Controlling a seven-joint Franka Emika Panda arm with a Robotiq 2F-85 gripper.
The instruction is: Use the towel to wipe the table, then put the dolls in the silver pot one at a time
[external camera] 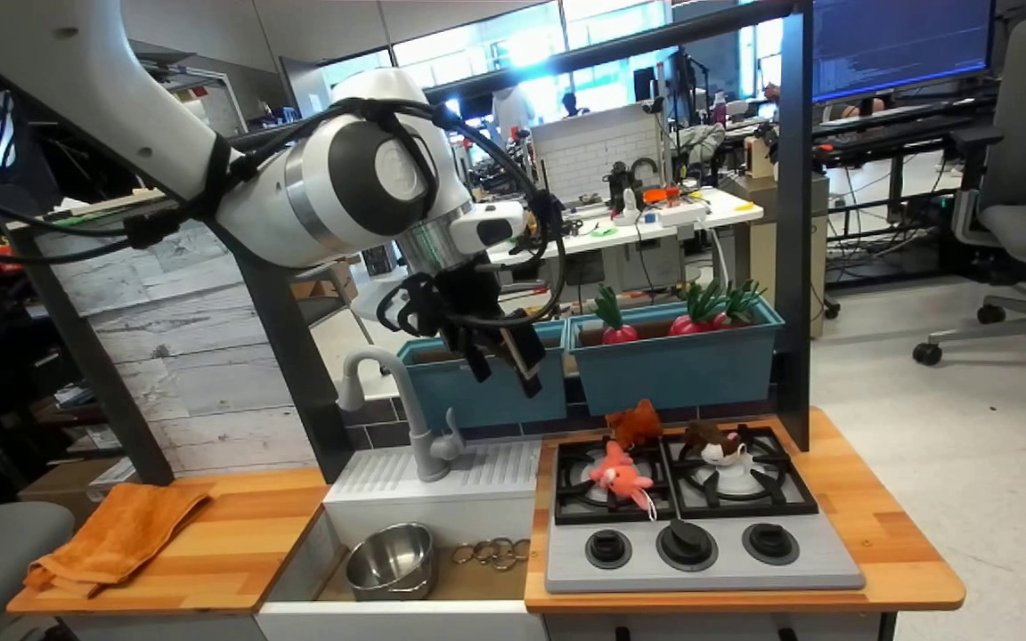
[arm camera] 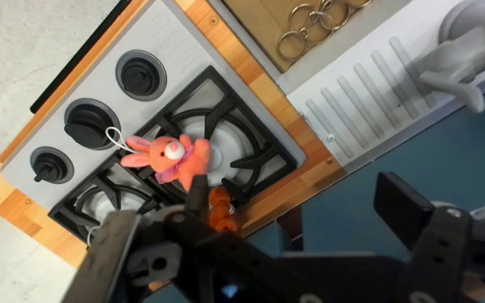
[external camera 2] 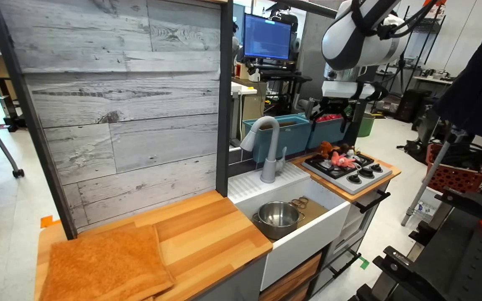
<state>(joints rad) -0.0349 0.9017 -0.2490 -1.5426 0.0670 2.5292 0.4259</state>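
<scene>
On the left tabletop (external camera: 272, 516): the orange towel (external camera: 121, 534) lay folded along the left edge, reaching toward the near corner
In the sink (external camera: 402, 621): the silver pot (external camera 2: 277, 230) stood upright in the left part, with metal rings (external camera: 497, 555) lying just to its right
Beyond the sink: a grey faucet (external camera: 428, 450) rose from the ridged white drainboard (external camera: 500, 465)
On the stove (external camera: 731, 572), left burner (arm camera: 251, 162): the coral rabbit doll (arm camera: 179, 158) lay with its ears toward the near side
At the stove's far edge: the rust-orange doll (external camera: 633, 423) rested beyond the rabbit, though I could not tell whether it touched burner or tabletop
On the right burner (external camera: 742, 482): the brown-and-white doll (external camera: 714, 443) lay over the far part
Beyond the stove: a blue planter (external camera: 673, 369) held red radishes (external camera: 689, 326) with green tops
Above the tabletop: the gripper (arm camera: 295, 195) hung high in the air with its fingers parted wide, well apart from all three dolls
</scene>
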